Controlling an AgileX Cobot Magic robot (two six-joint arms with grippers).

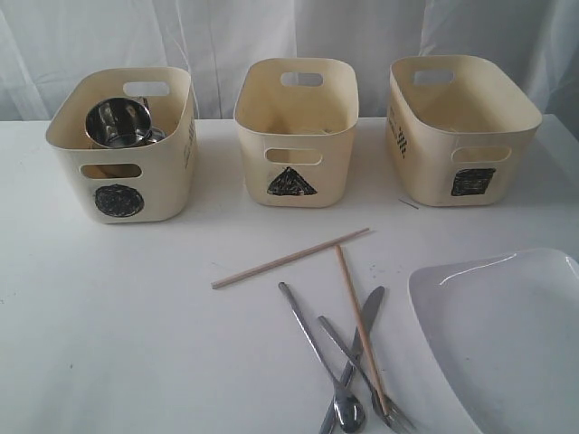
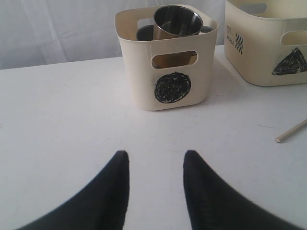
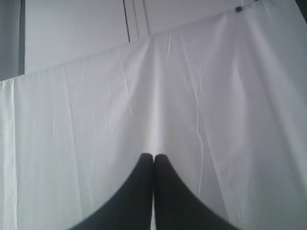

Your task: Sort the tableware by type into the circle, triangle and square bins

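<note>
The left pincer (image 2: 156, 158) hangs spread and empty low over the counter (image 1: 118, 316), facing the circle bin (image 2: 139, 72). The right pincer (image 3: 154, 158) is pressed together on nothing and points at a white curtain (image 3: 96, 120).

Nearest in the exterior view, the spoon (image 1: 348, 413), fork (image 1: 396, 419) and knife (image 1: 369, 307) lie crossed in a loose heap. One chopstick (image 1: 351, 303) rests across them. The large white plate (image 1: 507, 334) lies just beside them on the right. A little farther out, the second chopstick (image 1: 289, 259) lies alone on bare counter.

At the back stand the three bins. The circle bin already holds a steel mug (image 1: 118, 122). The triangle bin (image 1: 253, 172) looks empty, and the floor of the square bin (image 1: 425, 172) is hidden.

The cups seem sorted, so the cutlery is probably next. The lone chopstick looks the easiest pick, calling for a low, narrow pinch flat to the counter.
</note>
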